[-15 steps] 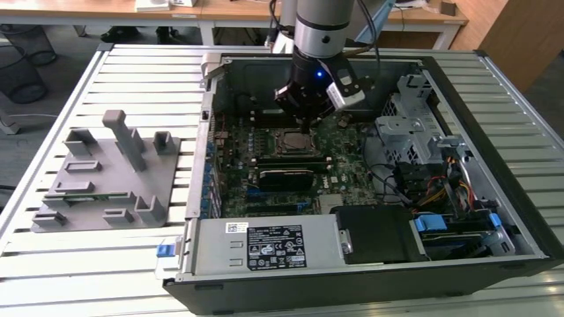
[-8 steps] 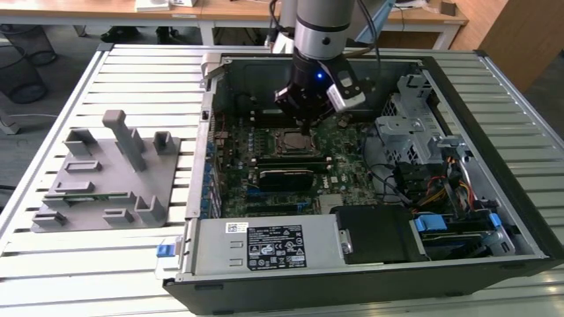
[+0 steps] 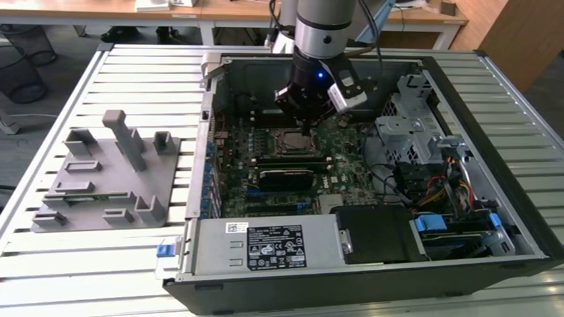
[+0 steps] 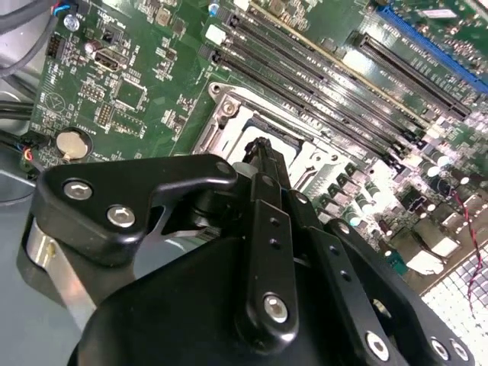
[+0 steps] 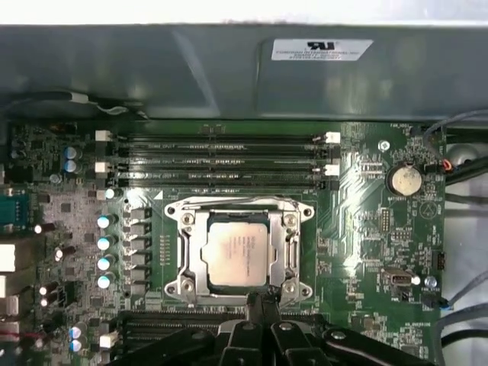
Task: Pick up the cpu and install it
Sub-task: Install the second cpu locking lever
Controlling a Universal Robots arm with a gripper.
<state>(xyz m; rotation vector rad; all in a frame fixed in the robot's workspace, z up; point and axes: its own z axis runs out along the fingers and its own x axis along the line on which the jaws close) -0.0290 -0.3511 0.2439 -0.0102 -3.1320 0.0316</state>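
Observation:
The cpu [image 5: 238, 252], a small square chip with a silvery top, lies flat inside the metal frame of the motherboard socket [image 5: 187, 252] in the first wrist view. My gripper [image 5: 260, 302] hovers at the socket's edge with its fingertips pressed together and nothing between them. In the second wrist view the black fingers [image 4: 264, 164] come to a narrow closed tip just over the socket frame [image 4: 229, 126]. From the exterior view, the gripper [image 3: 306, 131] hangs straight down into the open computer case, directly above the socket [image 3: 291, 141].
A grey tray [image 3: 105, 175] with upright posts, holding a green memory stick [image 3: 84, 196], lies on the slatted table at the exterior view's left. Memory slots [image 5: 221, 164] run beside the socket. The case wall [image 5: 152, 72], drive cage [image 3: 414, 125] and power supply [image 3: 264, 246] hem the board in.

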